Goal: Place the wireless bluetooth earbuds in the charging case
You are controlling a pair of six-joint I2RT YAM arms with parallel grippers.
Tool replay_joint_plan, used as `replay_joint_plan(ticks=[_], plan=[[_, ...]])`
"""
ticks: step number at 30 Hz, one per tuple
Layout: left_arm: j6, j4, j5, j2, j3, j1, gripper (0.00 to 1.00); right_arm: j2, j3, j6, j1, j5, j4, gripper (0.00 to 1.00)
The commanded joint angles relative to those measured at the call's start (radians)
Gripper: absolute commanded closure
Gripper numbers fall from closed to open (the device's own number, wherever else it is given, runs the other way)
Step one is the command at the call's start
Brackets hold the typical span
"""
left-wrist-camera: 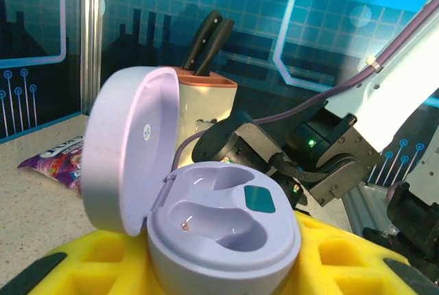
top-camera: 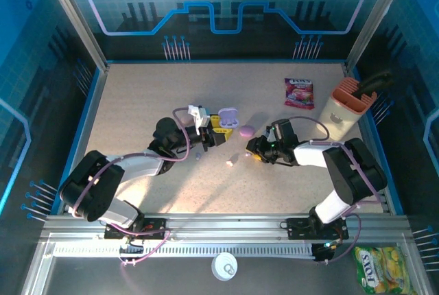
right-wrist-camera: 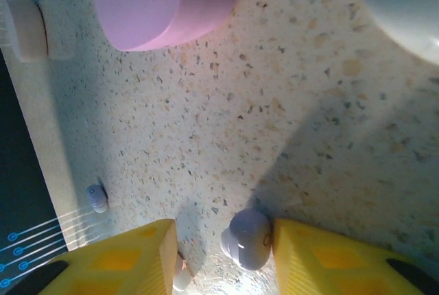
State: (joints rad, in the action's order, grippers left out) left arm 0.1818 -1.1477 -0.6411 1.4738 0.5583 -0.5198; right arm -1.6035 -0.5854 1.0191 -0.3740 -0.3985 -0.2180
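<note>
My left gripper (top-camera: pixel 208 132) (left-wrist-camera: pixel 223 271) is shut on the lilac charging case (top-camera: pixel 228 118) (left-wrist-camera: pixel 223 230), held between yellow pads (left-wrist-camera: pixel 343 257). Its lid (left-wrist-camera: pixel 127 151) stands open and both sockets are empty. My right gripper (top-camera: pixel 252 149) (right-wrist-camera: pixel 223 240) is low over the table, jaws open on either side of a pale lilac earbud (right-wrist-camera: pixel 248 240). That earbud touches the right finger (right-wrist-camera: pixel 322 261), with a gap to the left finger (right-wrist-camera: pixel 123 261). A second small earbud (right-wrist-camera: pixel 180 274) lies beyond the left finger. Another earbud (right-wrist-camera: pixel 97 197) (top-camera: pixel 199 156) lies further off.
A closed pink case (top-camera: pixel 246 131) (right-wrist-camera: pixel 164 0) lies just beyond my right gripper, beside a pale rounded thing (right-wrist-camera: pixel 405 0). A knife block (top-camera: pixel 346 106) (left-wrist-camera: pixel 206 96) and a snack packet (top-camera: pixel 300 92) (left-wrist-camera: pixel 55 161) stand at the back right.
</note>
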Motion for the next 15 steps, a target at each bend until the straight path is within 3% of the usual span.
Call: replay_joint_plan(ticks=[1, 7, 15], plan=[[-0.019, 0.005, -0.006, -0.028, -0.011, 0.002, 0.62, -0.028, -0.015, 0.014, -0.011, -0.031, -0.046, 0.61], [-0.021, 0.003, -0.006, -0.026, -0.014, 0.002, 0.62, -0.032, -0.011, 0.019, -0.011, -0.034, -0.046, 0.69], [-0.021, 0.001, -0.008, -0.023, -0.015, 0.003, 0.62, -0.066, -0.021, 0.024, -0.011, -0.044, -0.084, 0.71]])
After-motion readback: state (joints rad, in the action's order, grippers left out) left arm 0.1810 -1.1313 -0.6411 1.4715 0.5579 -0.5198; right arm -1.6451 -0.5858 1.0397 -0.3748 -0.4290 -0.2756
